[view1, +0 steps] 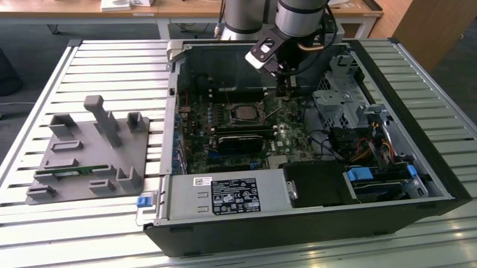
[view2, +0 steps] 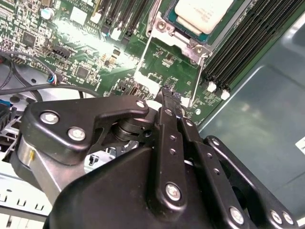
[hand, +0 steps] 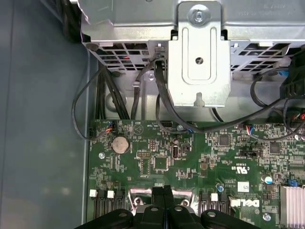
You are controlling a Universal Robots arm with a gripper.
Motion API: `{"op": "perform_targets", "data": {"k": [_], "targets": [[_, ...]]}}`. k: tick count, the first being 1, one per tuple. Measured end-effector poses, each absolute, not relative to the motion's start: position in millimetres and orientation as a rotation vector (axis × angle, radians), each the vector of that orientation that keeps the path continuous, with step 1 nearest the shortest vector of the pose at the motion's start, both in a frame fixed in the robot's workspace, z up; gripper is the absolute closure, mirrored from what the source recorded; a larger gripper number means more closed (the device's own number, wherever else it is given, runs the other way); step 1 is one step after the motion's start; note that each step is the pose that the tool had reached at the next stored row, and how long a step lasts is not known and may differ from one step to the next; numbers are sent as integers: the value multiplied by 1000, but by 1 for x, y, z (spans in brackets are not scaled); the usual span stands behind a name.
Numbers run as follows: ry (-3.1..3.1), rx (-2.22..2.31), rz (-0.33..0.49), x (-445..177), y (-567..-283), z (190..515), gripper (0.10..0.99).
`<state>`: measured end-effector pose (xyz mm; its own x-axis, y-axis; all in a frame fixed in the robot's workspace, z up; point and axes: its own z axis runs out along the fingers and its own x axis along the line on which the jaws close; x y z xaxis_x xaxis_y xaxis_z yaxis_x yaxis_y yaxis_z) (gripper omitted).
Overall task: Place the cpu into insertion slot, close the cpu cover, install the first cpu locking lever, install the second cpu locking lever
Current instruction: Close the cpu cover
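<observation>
Fingers [view2: 164, 129] pressed together, tips at edge of cpu cover [view2: 144, 76]; cpu [view2: 202, 12] lies beyond.

The cpu [view2: 202, 12] is cut off by the second wrist view's edge, just part of its pale top showing. In the first wrist view the close-set fingers [hand: 158, 202] run off the edge and hide the circuit board [hand: 200, 167] behind them

The exterior view looks down from afar on the open computer case [view1: 298, 237]. Both wrist views sit close, sharing the green circuit board [hand: 157, 162] [view2: 162, 62] and pincer [hand: 163, 192] [view2: 167, 95].
</observation>
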<state>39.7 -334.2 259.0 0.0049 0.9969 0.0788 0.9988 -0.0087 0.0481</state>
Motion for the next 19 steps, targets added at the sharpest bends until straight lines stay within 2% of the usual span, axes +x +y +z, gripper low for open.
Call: {"op": "perform_targets", "data": {"k": [19], "targets": [[-2196,-2212,-131,62,-330,254,980]]}}
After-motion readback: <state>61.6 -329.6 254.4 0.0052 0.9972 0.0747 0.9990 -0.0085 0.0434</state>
